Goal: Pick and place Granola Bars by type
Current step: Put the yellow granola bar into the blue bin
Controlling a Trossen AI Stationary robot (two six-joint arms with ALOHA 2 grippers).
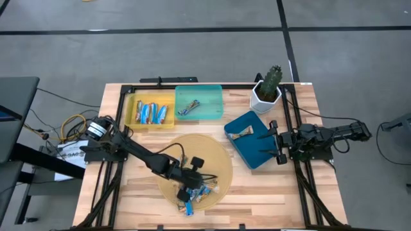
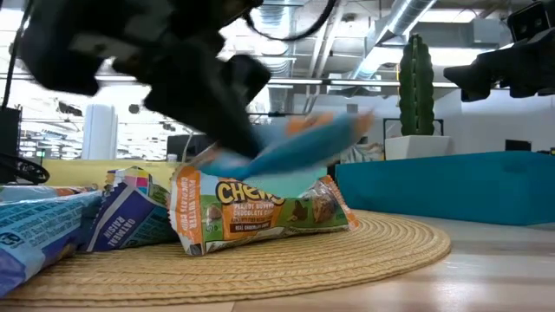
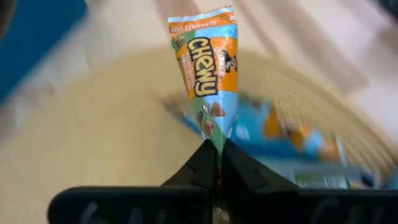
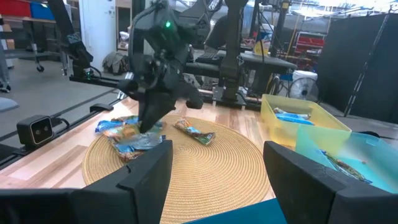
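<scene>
1. Nearest the low camera lies the woven mat (image 2: 347,251), the broad round base of my workspace. A loose heap of Granola Bars (image 1: 200,194) sits on its near edge, with one green-and-orange Chewy bar (image 2: 260,212) lying in front.
2. Three trays stand along the far and right side of the table: the yellow tray (image 1: 130,114) with a row of blue-and-orange bars, the teal tray (image 1: 215,102) with one or two brownish bars, and the dark blue tray (image 1: 257,154) with one tan bar. A potted cactus (image 1: 268,88) stands beside them.
3. My right gripper (image 1: 277,144) waits over the dark blue tray, fingers spread wide and empty.
4. My left gripper (image 3: 217,165) hangs just above the heap, fingers pinched tight on the crimped end of an orange-and-teal bar (image 3: 208,74), which dangles clear of the mat.
5. Handling, as I judge it: the bar is light, the wrapper slick and crinkly, the contents soft enough to bend. A pinch on the flat end seal holds, but the bar can swing or slip. A grip across the middle would be steadier, though it could crush the bar.
</scene>
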